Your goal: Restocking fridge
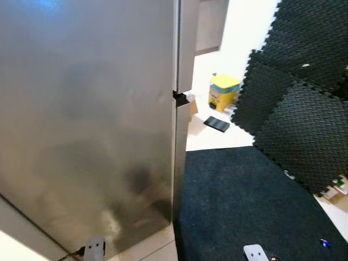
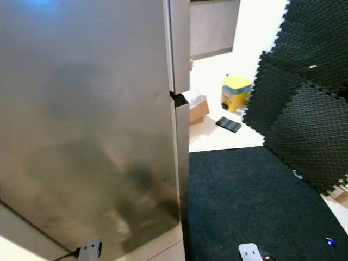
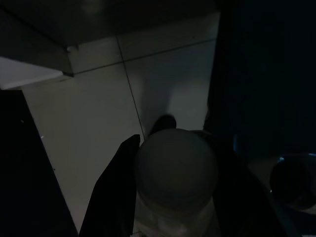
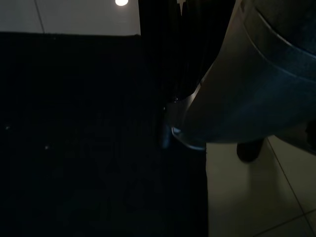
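One left hand [image 3: 173,197] pinching a pale, possibly round-capped bottle [image 3: 175,173] | long axis toward camera | fridge [image 1: 87,119] shut

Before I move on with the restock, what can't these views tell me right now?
- Fridge interior: hidden behind its steel doors in the eye views.
- Rounded pale object between the left gripper fingers: too dark to identify in the left wrist view.
- Yellow container on the far floor: label too small and blurred to read.
- Right wrist view: dark, fingers indistinct.
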Controlling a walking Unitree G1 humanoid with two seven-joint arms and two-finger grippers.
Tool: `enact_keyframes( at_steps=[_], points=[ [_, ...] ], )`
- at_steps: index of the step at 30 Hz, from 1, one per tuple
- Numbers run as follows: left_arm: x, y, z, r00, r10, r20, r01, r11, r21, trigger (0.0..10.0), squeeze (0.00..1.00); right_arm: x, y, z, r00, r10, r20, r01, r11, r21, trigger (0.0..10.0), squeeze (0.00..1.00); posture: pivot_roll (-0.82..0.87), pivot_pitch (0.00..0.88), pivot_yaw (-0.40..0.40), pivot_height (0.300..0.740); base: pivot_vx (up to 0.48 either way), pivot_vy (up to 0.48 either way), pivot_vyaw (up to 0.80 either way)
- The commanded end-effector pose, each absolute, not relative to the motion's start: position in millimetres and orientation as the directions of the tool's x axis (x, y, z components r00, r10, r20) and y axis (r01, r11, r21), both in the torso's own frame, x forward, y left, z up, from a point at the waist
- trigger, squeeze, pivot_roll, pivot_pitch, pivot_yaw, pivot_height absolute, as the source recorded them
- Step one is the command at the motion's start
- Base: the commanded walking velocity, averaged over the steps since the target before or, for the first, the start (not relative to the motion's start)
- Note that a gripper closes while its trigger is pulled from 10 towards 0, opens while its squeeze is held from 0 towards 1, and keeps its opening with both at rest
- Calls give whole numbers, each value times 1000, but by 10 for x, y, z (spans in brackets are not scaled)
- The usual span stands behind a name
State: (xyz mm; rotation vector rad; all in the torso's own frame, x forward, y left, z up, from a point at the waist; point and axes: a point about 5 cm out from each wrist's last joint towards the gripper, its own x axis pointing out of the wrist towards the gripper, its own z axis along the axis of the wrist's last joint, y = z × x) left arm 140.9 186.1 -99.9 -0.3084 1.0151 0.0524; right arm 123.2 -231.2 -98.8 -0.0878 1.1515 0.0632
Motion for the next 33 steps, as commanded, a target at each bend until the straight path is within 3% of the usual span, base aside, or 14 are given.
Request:
enact_keyframes(
  at_steps=[1, 8, 21, 24, 33],
  points=[
    [1383, 1808, -1015, 519, -119, -846, -185, 951, -248, 10000, 0, 1230, -2279, -995, 402, 21, -915, -120, 992, -30, 10000, 0, -53, 0, 3, 740, 0, 0, 788],
    [1387, 1808, -1014, 519, -121, -846, -184, 951, -249, 10000, 0, 1233, -2294, -990, 401, 20, -916, -130, 991, -35, 10000, 0, -56, 0, 1, 740, 0, 0, 782],
    [1386, 1773, -1011, 527, -157, -835, -158, 948, -278, 10000, 0, 1229, -2288, -996, 398, 3, -917, -129, 990, -53, 10000, 0, -55, 0, 0, 740, 0, 0, 0],
    [1377, 1755, -1012, 521, -181, -834, -112, 955, -276, 10000, 0, 1218, -2285, -1000, 395, 4, -919, -130, 990, -51, 10000, 0, -55, 0, 1, 740, 0, -475, 0],
    [1384, 1731, -1014, 524, -181, -832, -150, 942, -299, 10000, 0, 1219, -2279, -1001, 394, 6, -919, -126, 991, -48, 10000, 0, -55, 0, 0, 740, 0, -480, 0]
  ],
)
